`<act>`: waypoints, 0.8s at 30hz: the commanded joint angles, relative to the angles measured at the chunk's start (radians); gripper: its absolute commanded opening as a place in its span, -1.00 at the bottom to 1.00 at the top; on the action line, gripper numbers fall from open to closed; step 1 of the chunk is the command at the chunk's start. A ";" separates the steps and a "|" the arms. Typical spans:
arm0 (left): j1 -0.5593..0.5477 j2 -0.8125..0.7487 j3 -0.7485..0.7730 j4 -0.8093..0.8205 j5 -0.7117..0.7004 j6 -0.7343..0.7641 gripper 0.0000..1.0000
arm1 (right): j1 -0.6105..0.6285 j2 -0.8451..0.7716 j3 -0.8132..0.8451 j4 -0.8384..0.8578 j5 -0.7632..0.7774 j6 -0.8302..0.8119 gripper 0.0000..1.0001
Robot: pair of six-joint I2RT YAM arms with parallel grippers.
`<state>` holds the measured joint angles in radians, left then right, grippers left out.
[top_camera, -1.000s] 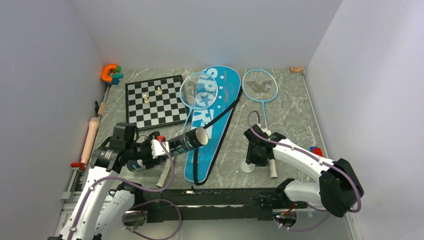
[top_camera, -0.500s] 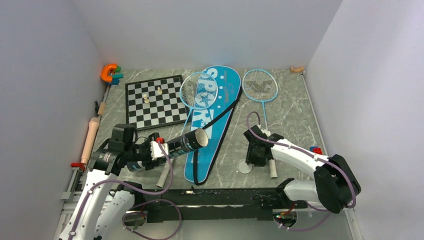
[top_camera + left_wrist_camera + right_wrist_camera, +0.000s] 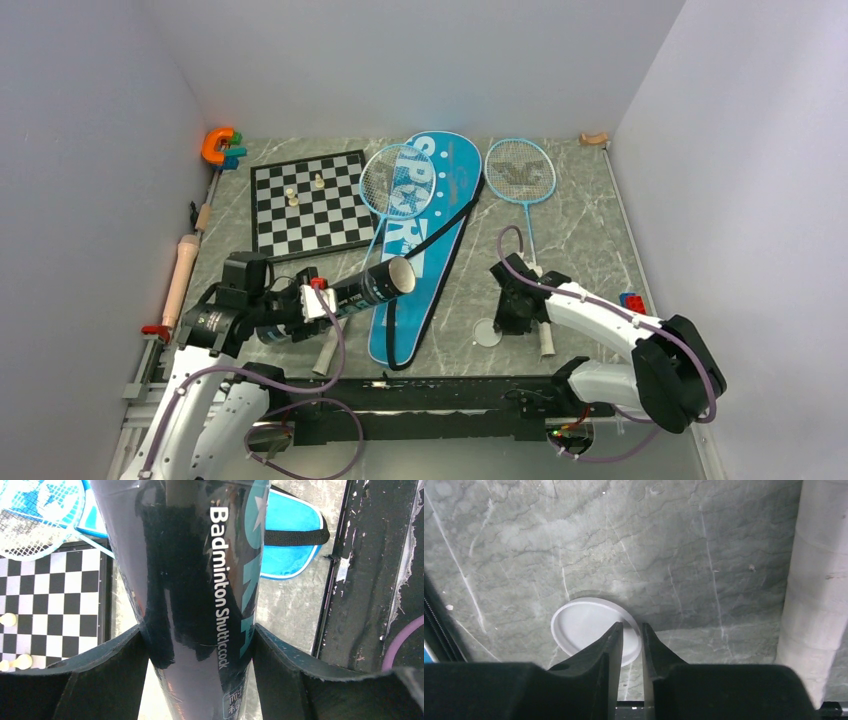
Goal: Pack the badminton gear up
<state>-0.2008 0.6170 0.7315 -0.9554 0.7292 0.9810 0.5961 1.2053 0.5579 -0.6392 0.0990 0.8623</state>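
**A:** Where's the cap?

**B:** The white lid (image 3: 584, 622) lies flat on the surface (image 3: 590, 230), at about five o'clock from the middle in the top view, well apart from the black tube (image 3: 352, 289). The right gripper (image 3: 631, 627) is down on it. Its fingers stand nearly together astride the rim, at the lid's four-o'clock edge. Whether they pinch it yet, I cannot tell.

**A:** And the tube?

**B:** The left gripper (image 3: 198, 630) has its fingers clenched on the tube's body, out at eight o'clock. The open mouth points toward two o'clock, by the edge of the blue bag (image 3: 420, 240). Whether the shuttlecocks are inside, nothing shows.

**A:** So how should the pickup go?

**B:** A thin, flat lid will likely slip. I'd set the fingers well over the rim before squeezing, then tip the lid up rather than drag it. Mind the racket handle (image 3: 819, 580), near the lid at three o'clock. After that, bring the lid square to the mouth while the left arm holds the tube steady.
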 commanded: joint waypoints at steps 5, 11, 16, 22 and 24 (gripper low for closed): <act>-0.005 -0.010 -0.024 0.050 0.058 0.002 -0.87 | 0.002 0.030 0.061 0.013 -0.051 -0.004 -1.00; -0.005 0.021 -0.073 0.070 0.047 0.009 -0.89 | 0.002 0.018 0.377 -0.097 -0.080 -0.091 -1.00; -0.005 0.080 -0.059 0.096 0.017 0.017 -0.90 | 0.001 -0.017 0.574 -0.191 -0.143 -0.135 -1.00; -0.005 0.102 -0.056 0.082 0.033 0.031 -0.86 | 0.001 -0.070 0.642 -0.167 -0.372 -0.175 -1.00; -0.005 0.110 -0.051 0.057 0.027 0.049 -0.86 | 0.001 -0.108 0.588 -0.102 -0.462 -0.171 -1.00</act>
<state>-0.2028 0.7200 0.6548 -0.8890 0.7177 0.9855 0.5961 1.1500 1.1816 -0.7712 -0.1516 0.7204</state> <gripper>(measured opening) 0.713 0.011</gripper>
